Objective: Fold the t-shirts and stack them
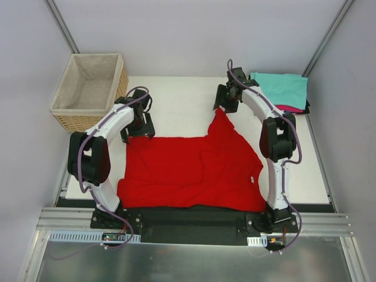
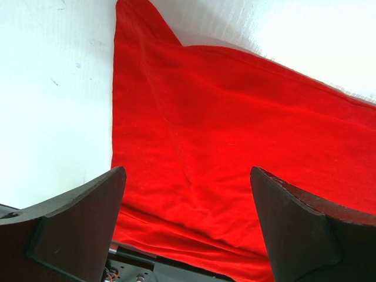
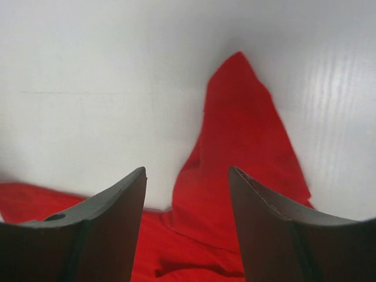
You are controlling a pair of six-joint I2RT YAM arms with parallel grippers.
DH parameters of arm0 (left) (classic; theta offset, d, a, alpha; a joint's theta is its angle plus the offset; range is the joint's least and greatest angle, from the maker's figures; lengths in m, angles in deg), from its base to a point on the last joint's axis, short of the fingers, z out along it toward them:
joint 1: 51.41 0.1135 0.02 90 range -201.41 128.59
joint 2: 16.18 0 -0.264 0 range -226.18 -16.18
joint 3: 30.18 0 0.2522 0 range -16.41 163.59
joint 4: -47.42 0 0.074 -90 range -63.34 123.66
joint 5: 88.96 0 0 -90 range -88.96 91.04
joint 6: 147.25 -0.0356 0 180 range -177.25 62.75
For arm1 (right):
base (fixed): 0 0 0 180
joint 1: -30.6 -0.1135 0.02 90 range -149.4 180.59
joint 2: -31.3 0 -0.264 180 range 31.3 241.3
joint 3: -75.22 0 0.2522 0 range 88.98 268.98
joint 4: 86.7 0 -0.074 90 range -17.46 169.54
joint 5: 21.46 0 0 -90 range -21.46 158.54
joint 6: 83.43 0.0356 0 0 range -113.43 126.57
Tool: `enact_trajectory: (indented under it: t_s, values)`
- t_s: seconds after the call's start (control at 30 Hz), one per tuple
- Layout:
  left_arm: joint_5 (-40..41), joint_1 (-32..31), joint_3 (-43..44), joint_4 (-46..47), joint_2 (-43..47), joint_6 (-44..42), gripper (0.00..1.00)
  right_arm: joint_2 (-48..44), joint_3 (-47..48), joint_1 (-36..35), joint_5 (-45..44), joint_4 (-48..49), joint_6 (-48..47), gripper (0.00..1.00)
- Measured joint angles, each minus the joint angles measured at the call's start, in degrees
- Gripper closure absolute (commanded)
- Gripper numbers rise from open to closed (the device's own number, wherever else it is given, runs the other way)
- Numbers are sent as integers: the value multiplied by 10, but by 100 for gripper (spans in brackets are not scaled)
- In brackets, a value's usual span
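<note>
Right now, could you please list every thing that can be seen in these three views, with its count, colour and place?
red t-shirt: one, bright red, spread unfolded over the middle of the table, one pointed corner towards the far side.
folded t-shirts: a stack of at least two, teal on top with a pink edge under it, at the far right corner.
basket: one, tan wicker with beige lining, at the far left corner.
table: one, white, under the shirts.
left gripper: one, dark fingers, open, above the far left edge of the red t-shirt.
right gripper: one, dark fingers, open, at the pointed far corner of the red t-shirt.
</note>
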Motion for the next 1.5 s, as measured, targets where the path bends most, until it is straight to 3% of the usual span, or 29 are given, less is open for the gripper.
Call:
enact_trajectory:
  t_s: [0.23, 1.0, 1.23, 1.5]
  values:
    - [0, 0, 0, 0, -6, -1, 12, 9, 9, -2, 66, 39, 0, 39]
    - [-10, 0, 0, 1, -7, -10, 12, 70, -7, -7, 96, 64, 13, 40]
    - [-10, 0, 0, 1, -7, -10, 12, 44, -55, -10, 65, 83, 17, 41]
    - [-10, 0, 0, 1, -7, -10, 12, -18, -133, -12, -38, 63, 11, 41]
